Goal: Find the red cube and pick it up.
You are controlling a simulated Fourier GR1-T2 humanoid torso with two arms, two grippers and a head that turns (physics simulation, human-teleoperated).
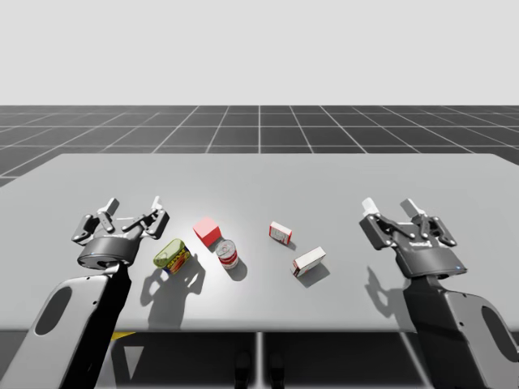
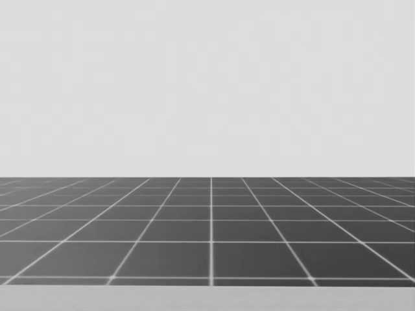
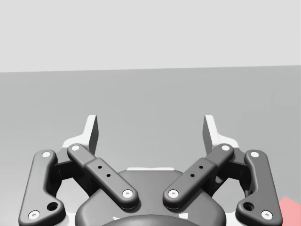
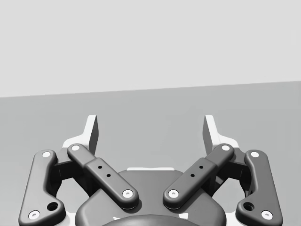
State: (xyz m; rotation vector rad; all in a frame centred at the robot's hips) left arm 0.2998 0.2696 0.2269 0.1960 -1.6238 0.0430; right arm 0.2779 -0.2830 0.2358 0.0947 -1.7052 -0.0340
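Observation:
The red cube (image 1: 208,230) rests on the grey table (image 1: 268,174), left of the middle. My left gripper (image 1: 134,212) hovers to the cube's left, open and holding nothing. In the left wrist view its fingers (image 3: 91,133) stand wide apart over bare table, and a red corner of the cube (image 3: 290,209) shows beside the gripper's right side. My right gripper (image 1: 392,210) is open above the table's right part, well away from the cube. Its fingers (image 4: 210,132) also spread over bare table.
A green-topped can (image 1: 172,256) stands upright just left of the cube. A red and white can (image 1: 228,254) stands in front of the cube. Two small red and white boxes (image 1: 280,233) (image 1: 309,261) lie further right. A dark tiled floor (image 2: 211,230) lies beyond the table.

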